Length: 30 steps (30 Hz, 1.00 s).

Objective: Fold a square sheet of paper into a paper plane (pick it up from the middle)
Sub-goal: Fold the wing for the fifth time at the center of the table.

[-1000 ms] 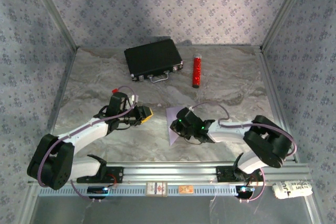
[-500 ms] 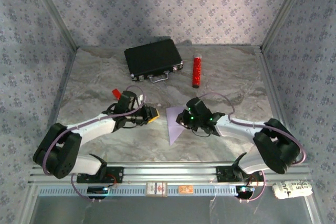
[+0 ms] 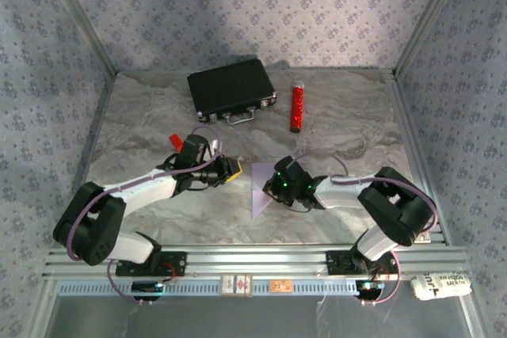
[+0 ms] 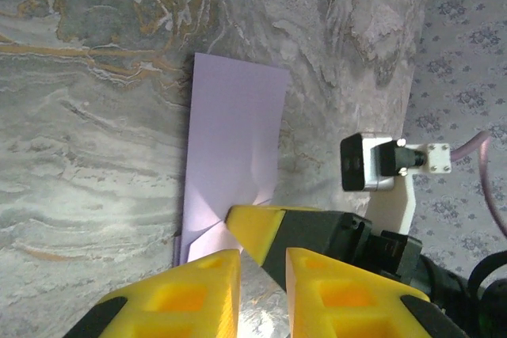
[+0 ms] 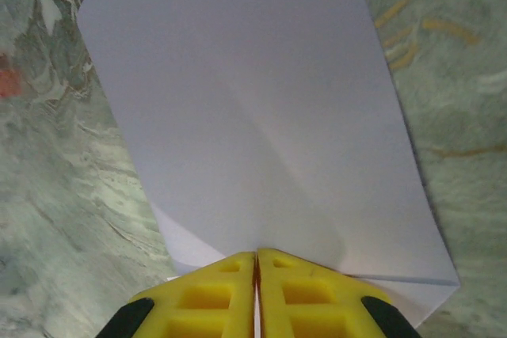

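Right arm (image 3: 337,190) low, fingers (image 5: 214,298) (tips together) tight on lilac sheet (image 5: 253,116)

Tabletop (image 3: 158,108): grey-and-white marbled surface; the wrist views also show gold veining (image 4: 79,116) (image 5: 47,219).

Items lying on it:
- Black case (image 3: 231,90), closed and flat, far side left of centre, handle toward the near edge.
- Red cylinder (image 3: 297,108), just right of the case and apart from it.
- Square sheet of paper (image 3: 260,191), pale lilac, creased and partly folded (image 4: 234,132) (image 5: 261,116), near centre.
- Small red block (image 3: 176,140), left of the paper, well apart.
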Each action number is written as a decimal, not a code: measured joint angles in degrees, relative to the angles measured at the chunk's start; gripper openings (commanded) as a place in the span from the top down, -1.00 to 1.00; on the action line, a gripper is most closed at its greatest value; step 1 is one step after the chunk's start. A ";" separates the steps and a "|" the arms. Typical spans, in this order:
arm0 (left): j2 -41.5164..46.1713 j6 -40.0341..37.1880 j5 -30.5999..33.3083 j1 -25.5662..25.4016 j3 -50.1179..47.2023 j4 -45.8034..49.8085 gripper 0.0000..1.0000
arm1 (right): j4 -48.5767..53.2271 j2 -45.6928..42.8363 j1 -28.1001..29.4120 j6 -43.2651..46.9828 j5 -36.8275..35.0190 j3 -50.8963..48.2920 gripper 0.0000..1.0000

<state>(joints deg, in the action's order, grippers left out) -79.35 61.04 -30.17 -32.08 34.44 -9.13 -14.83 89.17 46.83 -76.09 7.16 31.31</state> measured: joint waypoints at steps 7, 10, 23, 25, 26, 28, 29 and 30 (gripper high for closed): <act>-1.03 0.35 -0.02 -0.09 0.00 -0.33 0.60 | 1.20 -3.32 1.84 -1.84 -2.60 -0.33 0.72; -1.03 0.59 -0.04 -0.59 0.00 -1.05 0.61 | 5.86 -8.44 0.70 2.19 -2.71 0.63 0.69; -2.40 1.38 0.20 -3.52 0.22 -3.10 0.62 | 27.61 -32.70 -12.94 19.67 2.23 -2.95 0.56; -3.93 1.46 0.17 -3.74 1.05 -3.13 0.63 | 28.94 -34.51 -14.99 20.48 3.52 -5.18 0.55; -4.63 1.44 0.15 -3.96 1.60 -3.08 0.64 | 29.38 -34.93 -15.67 20.68 4.11 -5.92 0.55; -6.67 1.44 0.11 -4.39 3.39 -3.13 0.66 | 30.03 -35.28 -17.16 21.38 5.55 -7.32 0.55; -7.39 1.42 -0.02 -4.66 4.11 -3.15 0.67 | 30.08 -35.28 -17.62 21.59 6.03 -7.63 0.55; -8.28 1.44 -0.11 -4.92 4.98 -3.21 0.68 | 30.08 -35.28 -18.03 21.81 6.58 -7.82 0.54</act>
<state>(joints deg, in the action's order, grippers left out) -87.64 62.48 -30.28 -36.99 39.42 -12.34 15.25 53.89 28.80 -54.28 13.74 23.49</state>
